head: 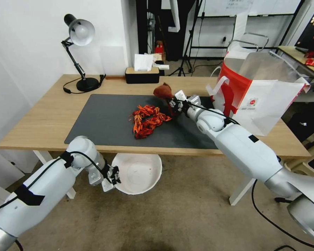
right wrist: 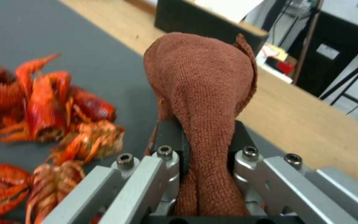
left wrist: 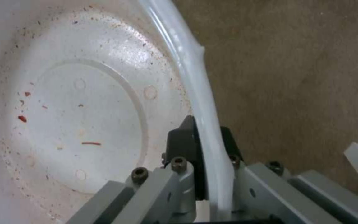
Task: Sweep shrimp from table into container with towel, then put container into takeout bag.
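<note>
You are clamping the rust-brown floppy towel (right wrist: 204, 93) in the right gripper (head: 173, 103), just beside the red-orange shrimp heap (head: 148, 120) on the dark mat. Your left gripper (head: 112, 176) is pinching the round white container's rim (left wrist: 195, 93) below the light-wood table (head: 42, 118) edge; keep it there, drag low.

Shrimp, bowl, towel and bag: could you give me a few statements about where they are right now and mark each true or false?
1. The shrimp lie on the table's grey mat. True.
2. The right gripper grips the towel. True.
3. The container stands on the table. False: the left gripper holds it by the rim below the table's near edge.
4. The container is full of shrimp. False: it holds mere crumbs.
5. The bag lies flat. False: it stands open.
</note>
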